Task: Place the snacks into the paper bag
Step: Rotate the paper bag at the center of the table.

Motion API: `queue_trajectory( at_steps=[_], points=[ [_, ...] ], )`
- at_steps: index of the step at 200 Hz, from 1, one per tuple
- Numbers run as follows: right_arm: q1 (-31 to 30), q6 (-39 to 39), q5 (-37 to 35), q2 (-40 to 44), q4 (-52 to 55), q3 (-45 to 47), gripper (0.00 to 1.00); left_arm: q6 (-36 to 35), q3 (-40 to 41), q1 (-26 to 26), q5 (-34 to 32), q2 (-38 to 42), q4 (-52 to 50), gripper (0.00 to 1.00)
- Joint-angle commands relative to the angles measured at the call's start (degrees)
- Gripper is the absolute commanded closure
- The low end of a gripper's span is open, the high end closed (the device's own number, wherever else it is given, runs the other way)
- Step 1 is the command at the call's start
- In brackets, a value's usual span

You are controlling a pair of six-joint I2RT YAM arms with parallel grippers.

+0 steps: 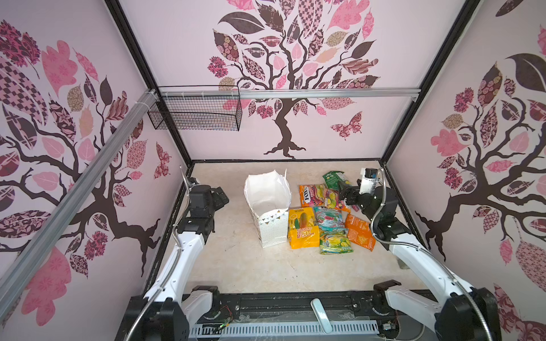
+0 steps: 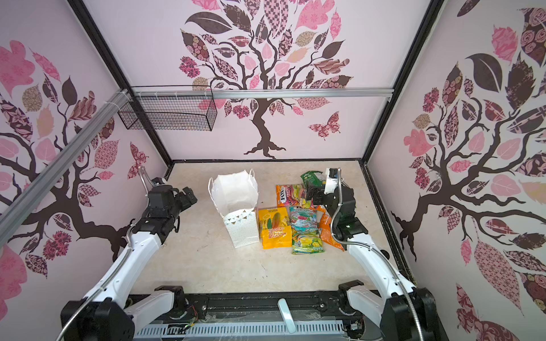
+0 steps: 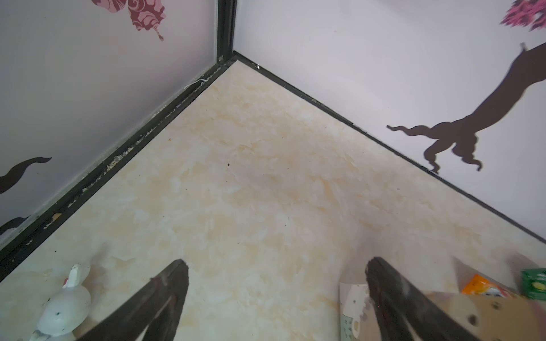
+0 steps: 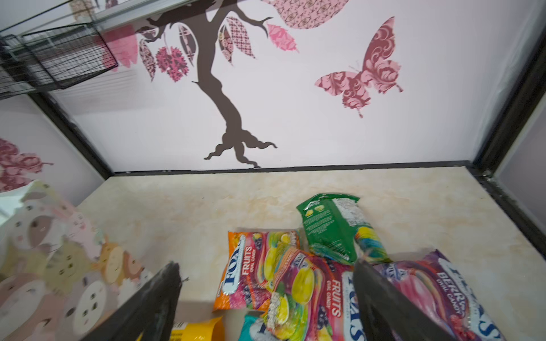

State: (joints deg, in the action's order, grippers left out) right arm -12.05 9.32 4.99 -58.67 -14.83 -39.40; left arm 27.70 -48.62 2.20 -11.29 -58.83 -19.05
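orange FOX'S FRUITS pouch (image 4: pixel 248 265), purple BERRIES pouch (image 4: pixel 437 292)

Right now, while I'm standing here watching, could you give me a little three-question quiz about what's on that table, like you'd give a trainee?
1. True or false: the left fingers are open and hold nothing.
2. Where do the snacks lie relative to the paper bag? A) inside it; B) beside it, on the robot's right; C) beside it, on the robot's left.
3. What colour is the pouch nearest the back wall?
Key: 1 true; 2 B; 3 green, the green pouch.
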Motion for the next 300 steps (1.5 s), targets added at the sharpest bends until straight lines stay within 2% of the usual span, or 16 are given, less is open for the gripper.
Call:
queue_trajectory(
  at_steps=[1,25,50,68,95,134,172,197,225,243,279,300],
  points=[
    [-0.4,4.2,13.6,4.1,9.0,-1.8,0.11,0.7,-6.6,0.1,7.2,6.7,-11.0,0.02],
    [-1.2,6.6,23.6,7.5,10.8,-1.1,0.15,-5.0,-13.5,0.1,12.4,9.9,-22.3,0.02],
    [-2.7,5.3,28.0,10.1,13.0,-1.5,0.17,-10.8,-16.5,0.1,23.6,14.0,-27.3,0.04],
    [-4.1,3.3,28.0,9.8,16.7,-3.9,0.18,-13.9,-18.1,0.2,31.2,15.8,-28.6,0.02],
    [-7.2,0.7,28.9,7.1,21.8,-8.4,0.21,-15.9,-19.4,0.2,37.9,15.7,-27.7,0.02],
    [-21.1,-5.3,20.2,7.3,22.6,-13.2,0.20,-17.9,-18.6,0.8,43.0,13.9,-25.3,0.02],
    [-21.4,-3.2,20.8,4.3,21.2,-14.0,0.24,-18.4,-18.0,1.3,45.8,10.9,-22.1,0.04],
    [-21.4,-3.3,16.6,3.2,22.7,-13.8,0.25,-18.8,-18.4,1.4,44.3,9.2,-20.5,0.08],
    [-21.5,-3.4,14.4,2.4,23.3,-12.9,0.26,-19.9,-19.5,2.0,43.3,5.6,-19.8,0.24],
    [-21.4,-3.3,13.9,2.1,23.9,-12.6,0.27,-20.8,-21.0,3.4,42.2,3.6,-19.7,0.29],
    [-21.5,-3.0,12.8,2.3,23.9,-11.3,0.27,-24.5,-22.0,14.4,30.2,1.3,-19.8,0.33],
    [-21.4,-2.6,12.2,2.8,23.9,-10.7,0.27,-25.2,-23.0,16.4,22.1,-0.8,-21.6,0.54]
  ],
)
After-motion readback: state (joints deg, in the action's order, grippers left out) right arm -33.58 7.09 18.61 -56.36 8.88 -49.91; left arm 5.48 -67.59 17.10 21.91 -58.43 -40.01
